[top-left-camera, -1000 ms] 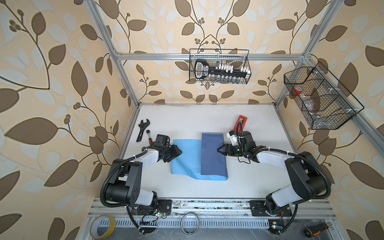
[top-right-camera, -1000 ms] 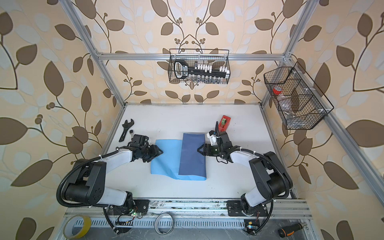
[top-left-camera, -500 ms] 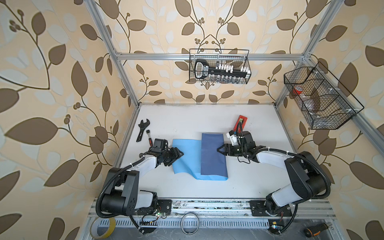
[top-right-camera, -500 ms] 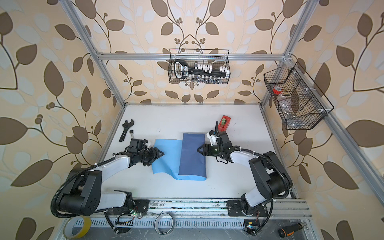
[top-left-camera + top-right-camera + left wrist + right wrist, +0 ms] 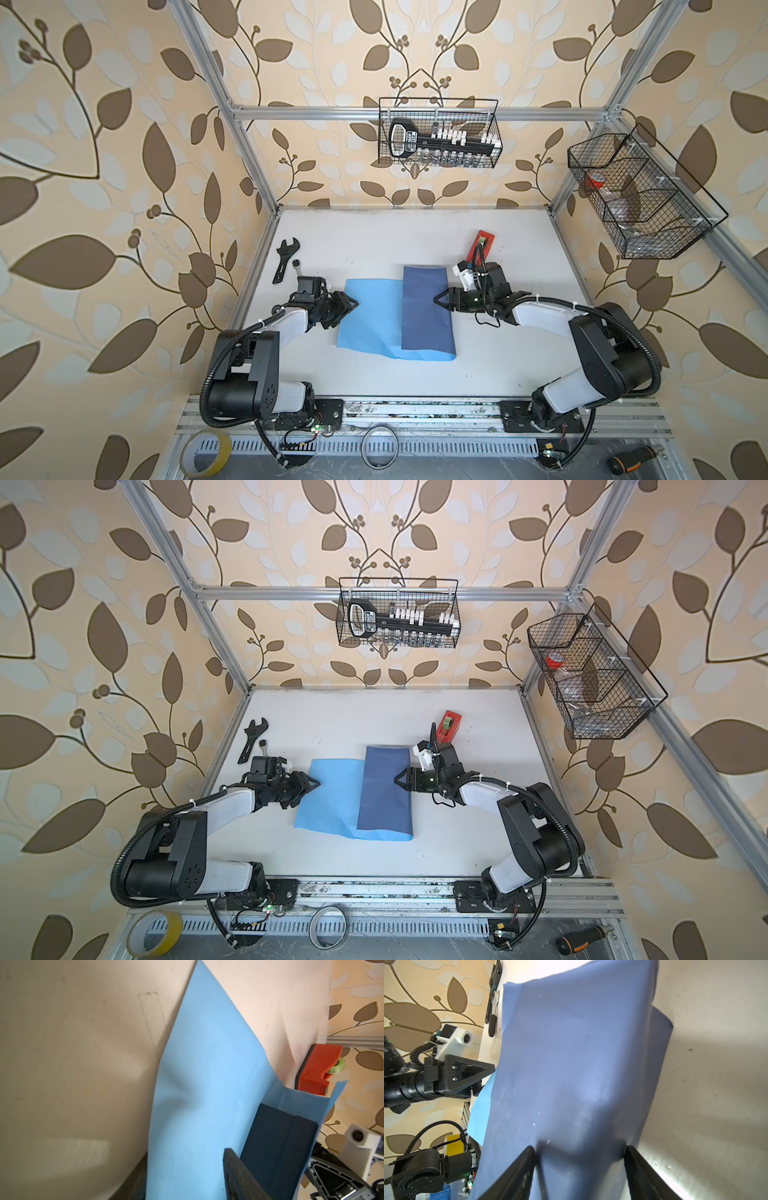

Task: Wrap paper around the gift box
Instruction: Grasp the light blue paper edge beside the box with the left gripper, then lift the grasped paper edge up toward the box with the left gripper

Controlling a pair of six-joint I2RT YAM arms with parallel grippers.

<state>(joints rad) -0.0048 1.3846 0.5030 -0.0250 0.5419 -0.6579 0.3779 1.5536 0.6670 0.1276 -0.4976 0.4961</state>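
**Right gripper on the fold, left gripper at the loose edge**

In both top views the paper lies in the middle of the scene. Its right part is turned over leftward, so the darker face shows as a strip. No box shows from above, so I judge that it sits under that strip. The right gripper reaches in from the right onto the strip's right edge. The left gripper's tips sit at the sheet's left edge. A red tape dispenser stands just far of the right gripper.

The left wrist view shows what the top views hide: the gift box lies on the light face, tucked under the turned-over part. One finger shows over the sheet, and the other is only a dark blur past its edge. They stand well apart, so the jaws are part open and pinch nothing.

The right wrist view shows its fingers set wide, one on each side of the paper-covered bulge and both touching paper. I judge this a clamp on the box through the fold.

As I read it, one flap is over and the second is due. The left jaws need to close on the left edge and carry it rightward over the box, while the right gripper keeps the box from sliding.
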